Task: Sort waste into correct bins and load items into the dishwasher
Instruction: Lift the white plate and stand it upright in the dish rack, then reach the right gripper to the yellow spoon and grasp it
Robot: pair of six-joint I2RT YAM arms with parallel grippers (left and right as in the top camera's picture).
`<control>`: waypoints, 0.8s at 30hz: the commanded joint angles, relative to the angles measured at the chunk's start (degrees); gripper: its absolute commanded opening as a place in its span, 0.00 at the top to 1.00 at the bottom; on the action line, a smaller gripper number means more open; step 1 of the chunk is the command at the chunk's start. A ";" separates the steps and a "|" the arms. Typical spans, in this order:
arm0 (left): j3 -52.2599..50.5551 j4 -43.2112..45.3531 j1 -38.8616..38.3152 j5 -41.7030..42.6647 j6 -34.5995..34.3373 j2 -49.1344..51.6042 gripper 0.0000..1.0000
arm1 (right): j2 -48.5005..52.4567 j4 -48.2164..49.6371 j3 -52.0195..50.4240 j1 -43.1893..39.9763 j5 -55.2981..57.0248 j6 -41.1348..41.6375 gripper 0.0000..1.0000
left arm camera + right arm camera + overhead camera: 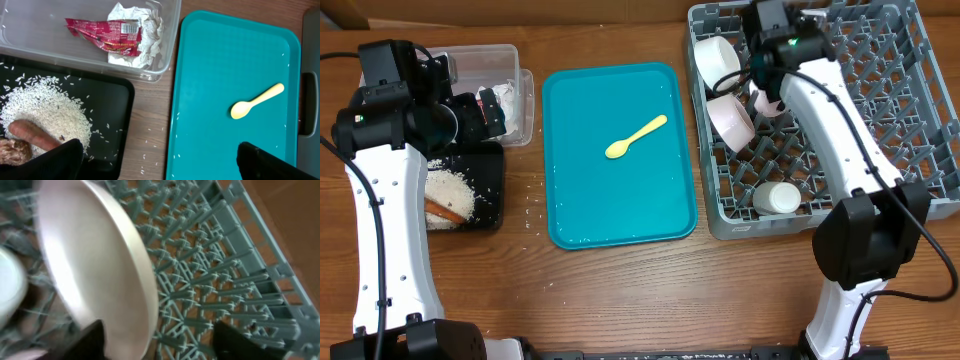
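My left gripper (160,167) is open and empty, and hangs above the black tray's back edge; in the overhead view it (488,108) is beside the clear tub (500,60). The tub holds the red wrapper (102,34) and white napkin (145,37). The black tray holds rice (47,107), the orange-brown stick (30,134) and a brown lump (12,150). The yellow spoon (635,136) lies on the teal tray. My right gripper (160,342) is open inside the grey dish rack (910,120), with the pale plate (95,270) standing on edge between its fingers.
The teal serving tray (580,200) lies between the bins and the rack. Two white bowls (716,55) (731,120) sit at the rack's left side and a small white cup (780,197) lies near its front. Stray rice grains (150,132) dot the wood.
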 commanded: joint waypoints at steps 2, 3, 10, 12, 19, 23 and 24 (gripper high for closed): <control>-0.24 0.07 -0.42 -0.33 1.49 0.00 0.00 | -2.23 -4.44 13.38 0.22 -19.80 -1.20 0.25; -0.24 0.07 -0.42 -0.33 1.46 0.00 0.00 | -2.23 -4.66 14.67 0.37 -24.41 -1.64 0.25; -0.24 0.07 -0.42 -0.33 1.49 0.00 0.00 | 1.44 1.66 12.26 10.49 -41.13 6.91 0.31; -0.24 0.07 -0.42 -0.33 1.49 0.00 0.00 | 4.22 2.91 11.21 14.27 -40.89 9.97 0.38; -0.24 0.07 -0.39 -0.31 1.49 0.00 0.00 | 13.60 4.37 10.25 20.96 -30.10 23.15 0.40; -0.24 0.07 -0.39 -0.31 1.49 0.00 0.00 | 18.58 5.73 10.14 21.14 -31.47 27.91 0.38; -0.24 0.07 -0.39 -0.31 1.49 0.00 0.00 | 19.10 6.12 10.12 21.14 -31.89 27.91 0.38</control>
